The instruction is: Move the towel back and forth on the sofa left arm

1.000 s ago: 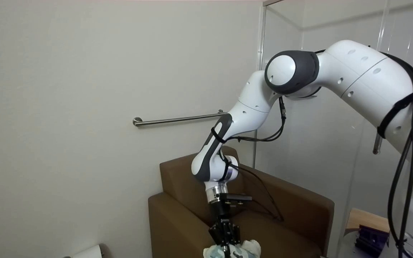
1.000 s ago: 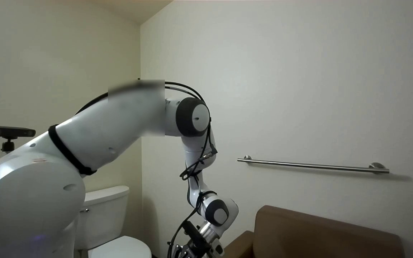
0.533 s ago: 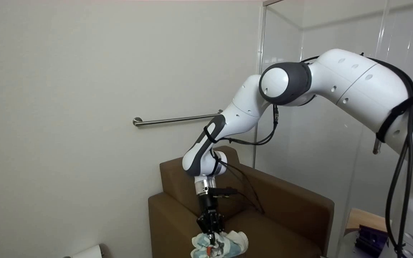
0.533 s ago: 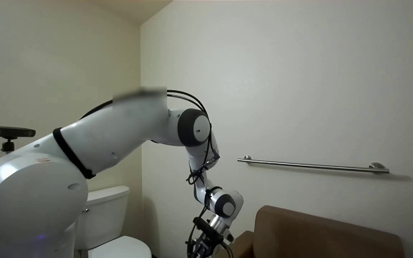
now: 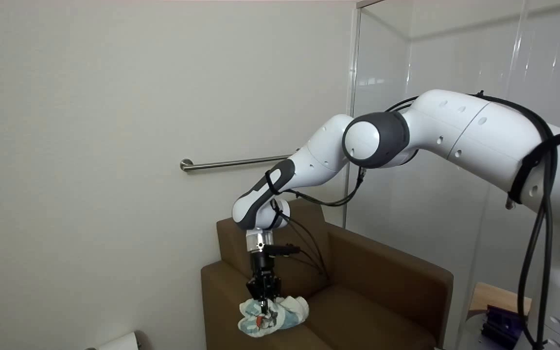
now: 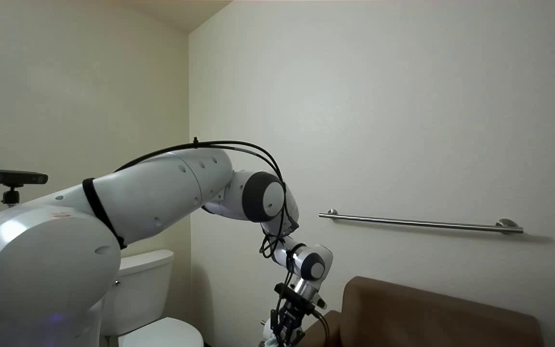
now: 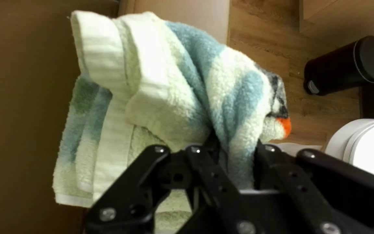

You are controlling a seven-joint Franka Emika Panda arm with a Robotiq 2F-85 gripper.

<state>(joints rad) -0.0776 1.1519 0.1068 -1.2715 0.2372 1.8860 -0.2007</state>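
your tool point(image 5: 264, 305) is clenched on the towel point(image 5: 281, 318) at six o'clock in an exterior view, over the sofa left arm point(image 5: 224, 291), but you can't tell if they touch. expect it to handle light, soft and floppy; the bunched fold you pinch looks a sound hold. at two o'clock in your wrist view a black bin point(image 7: 339, 68) stands lidded, contents hidden.

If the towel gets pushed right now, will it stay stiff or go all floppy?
Probably floppy: the towel is bunched in soft folds where the gripper pinches it. It'll likely drag rather than slip, since its surface looks fuzzy. It may crumple or trail, because much of it sticks out of the grip.
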